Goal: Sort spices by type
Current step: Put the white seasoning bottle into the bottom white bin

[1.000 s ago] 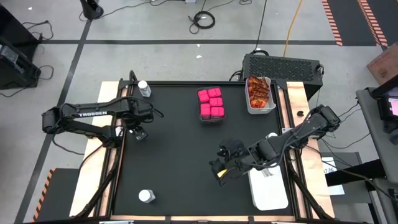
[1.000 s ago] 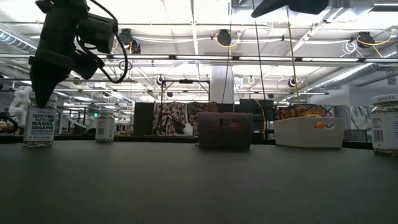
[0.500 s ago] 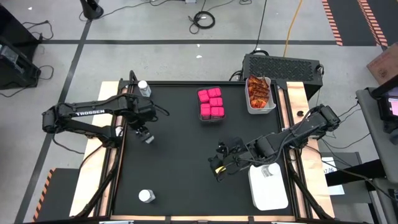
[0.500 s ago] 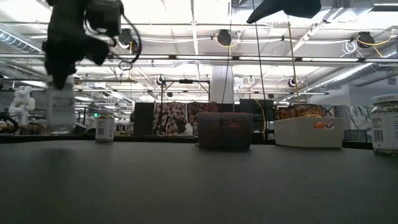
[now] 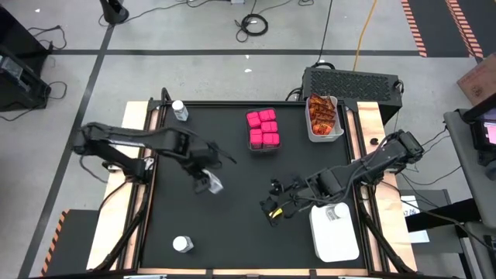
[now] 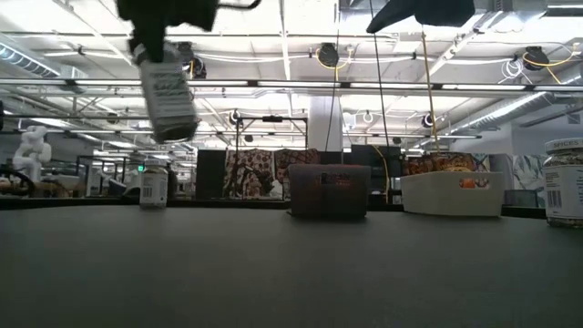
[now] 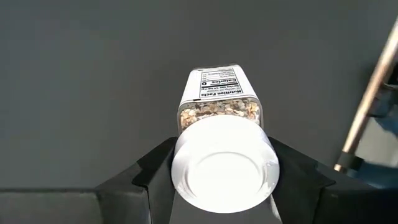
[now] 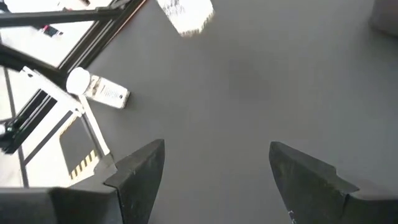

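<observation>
My left gripper [image 5: 208,184] is shut on a little clear jar [image 6: 168,95] with a white lid, held high over the table's left middle. My right gripper [image 5: 271,206] hangs open over the near right part of the table with nothing between its fingers [image 8: 140,175]. One more jar [image 5: 180,111] stands at the far left corner. Another [image 5: 182,244] is near the front edge. A third [image 5: 335,213] lies in a white bin [image 5: 338,242]. Pink packs [image 5: 263,129] sit in a block at the far middle. Orange-red sachets [image 5: 322,114] fill a far right bin. My left gripper pinches the jar at its white lid end [image 7: 224,167], one finger [image 7: 153,172] on either side. The fingers come from above, slanting down. The jar hangs below them, tilted, lifted clear of the table.
A dark grey vented box [image 5: 353,80] stands behind the table's far right corner. The black mat [image 5: 232,225] is bare between the two grippers and toward the front edge.
My left gripper has lifted the jar off the table near the left edge and carried it up and toward the table's middle, rolling as it went. The jar stood upright on the table before; now it hangs tilted, well above it.
</observation>
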You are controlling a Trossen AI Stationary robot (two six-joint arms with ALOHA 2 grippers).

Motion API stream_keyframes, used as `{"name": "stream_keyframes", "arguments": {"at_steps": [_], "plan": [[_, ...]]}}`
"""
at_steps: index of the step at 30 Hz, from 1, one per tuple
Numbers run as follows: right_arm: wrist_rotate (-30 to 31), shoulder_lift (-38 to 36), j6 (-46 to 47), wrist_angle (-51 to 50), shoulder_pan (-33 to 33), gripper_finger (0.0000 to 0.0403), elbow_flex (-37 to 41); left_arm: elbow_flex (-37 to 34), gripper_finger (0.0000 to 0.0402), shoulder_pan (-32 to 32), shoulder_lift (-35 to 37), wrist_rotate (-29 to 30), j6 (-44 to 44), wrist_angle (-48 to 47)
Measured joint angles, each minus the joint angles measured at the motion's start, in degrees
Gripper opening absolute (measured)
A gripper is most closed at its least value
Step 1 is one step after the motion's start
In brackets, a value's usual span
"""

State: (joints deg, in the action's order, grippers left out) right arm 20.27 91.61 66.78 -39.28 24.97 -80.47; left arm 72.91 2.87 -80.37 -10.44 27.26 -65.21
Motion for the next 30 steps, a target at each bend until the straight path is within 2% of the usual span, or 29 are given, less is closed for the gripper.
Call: {"name": "stream_keyframes", "arguments": {"at_steps": [7, 14, 18, 22, 30], "plan": [[-1.07, 0.0, 2.87, -1.31, 2.87, 0.0283, 0.0, 13.53, 0.0207, 6.74, -16.34, 1.04, -5.71, 2.08], [-1.05, 0.0, 7.84, -6.66, 7.3, 0.0283, 0.0, 29.75, 0.0207, 9.2, -31.97, 1.84, -13.97, -0.18], [-0.9, 0.19, 11.27, -8.53, 9.24, 0.0283, 0.0, 36.25, 0.0207, 9.74, -38.7, 3.46, -17.47, -4.26], [0.88, 0.37, 14.17, -8.99, 10.58, 0.0283, 0.0, 38.47, 0.0207, 9.75, -42.5, 4.07, -19.37, -6.35], [4.05, 0.44, 16.35, -9.1, 11.96, 0.0283, -0.02, 38.63, 0.0215, 9.95, -44.03, 4.19, -20.74, -5.86]]}}
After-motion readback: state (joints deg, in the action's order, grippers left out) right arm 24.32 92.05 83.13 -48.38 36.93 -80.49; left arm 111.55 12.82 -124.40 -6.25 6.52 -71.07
